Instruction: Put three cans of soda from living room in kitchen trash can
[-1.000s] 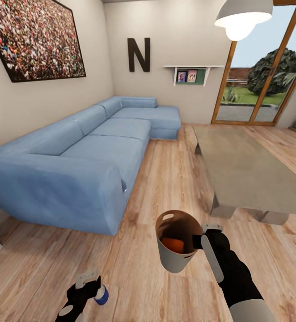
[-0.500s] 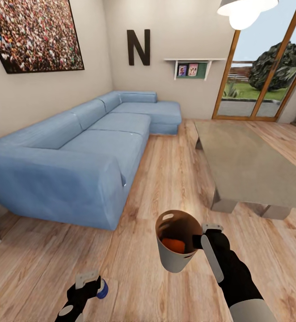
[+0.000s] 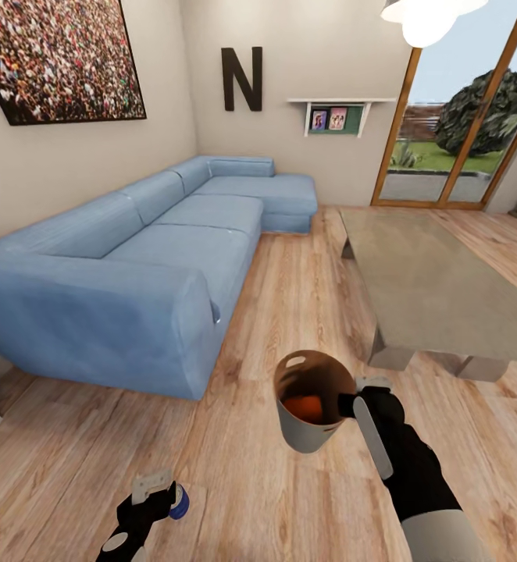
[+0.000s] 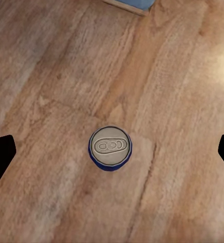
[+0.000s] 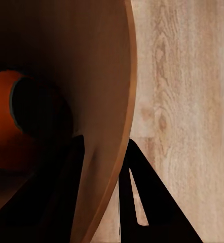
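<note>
My right gripper (image 3: 346, 404) is shut on the rim of the pale grey trash can (image 3: 305, 435), holding it upright above the wood floor. One finger is inside the tan wall (image 5: 109, 101) and one outside. An orange soda can (image 3: 304, 407) lies in the bottom of the bin, seen again as the orange can (image 5: 1, 119) in the right wrist view. My left gripper (image 3: 154, 489) hangs open low over the floor. Right under it a blue-sided can with a silver top (image 4: 110, 147) stands upright between the wide-apart fingers, untouched.
A blue sectional sofa (image 3: 133, 273) runs along the left wall. A long low grey table (image 3: 430, 281) stands at the right, with a strip of plank floor (image 3: 297, 289) between them. Glass doors (image 3: 454, 133) are at the far right.
The view has shifted a little, so the camera moved. My right arm has lifted the trash can slightly up and forward. The left gripper and blue can keep their places.
</note>
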Robot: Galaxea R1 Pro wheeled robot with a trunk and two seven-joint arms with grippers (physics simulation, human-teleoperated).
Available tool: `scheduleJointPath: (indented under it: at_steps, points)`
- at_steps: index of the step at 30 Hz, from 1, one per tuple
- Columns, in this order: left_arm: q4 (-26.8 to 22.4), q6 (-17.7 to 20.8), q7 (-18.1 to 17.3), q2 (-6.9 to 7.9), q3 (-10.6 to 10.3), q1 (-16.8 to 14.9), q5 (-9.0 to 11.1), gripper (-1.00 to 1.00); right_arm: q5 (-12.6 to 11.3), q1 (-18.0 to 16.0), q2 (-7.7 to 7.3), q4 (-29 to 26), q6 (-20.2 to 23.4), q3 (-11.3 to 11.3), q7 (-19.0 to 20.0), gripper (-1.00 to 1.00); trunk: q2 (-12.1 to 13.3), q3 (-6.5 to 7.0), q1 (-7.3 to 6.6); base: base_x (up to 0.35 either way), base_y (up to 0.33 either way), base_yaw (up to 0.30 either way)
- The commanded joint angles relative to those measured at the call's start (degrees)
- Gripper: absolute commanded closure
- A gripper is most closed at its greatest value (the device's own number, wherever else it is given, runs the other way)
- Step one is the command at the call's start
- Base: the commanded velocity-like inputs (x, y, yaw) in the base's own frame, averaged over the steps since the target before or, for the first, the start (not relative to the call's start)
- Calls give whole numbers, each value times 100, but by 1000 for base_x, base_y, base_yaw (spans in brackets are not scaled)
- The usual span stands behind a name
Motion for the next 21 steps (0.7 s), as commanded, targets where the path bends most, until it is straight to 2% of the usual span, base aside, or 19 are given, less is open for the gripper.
scheduleJointPath:
  at_steps: [1,3,14,21]
  points:
    - [0,0,1,0,2,0,0,-100,-48,-15,-4,0,-4,0,10,100,0,-1,0,0,0,0]
    - [0,0,1,0,0,0,0,-100,-45,-43,-14,-4,-4,-5,11,100,0,-6,0,0,0,0]
    - [0,0,-1,-2,-3,0,0,-100,-43,-72,-52,-9,-4,-1,11,100,-441,-294,241,0,0,0]
    - [0,0,1,0,-3,0,0,-100,-43,-72,-53,-9,-4,0,9,100,-441,-357,241,0,0,0]
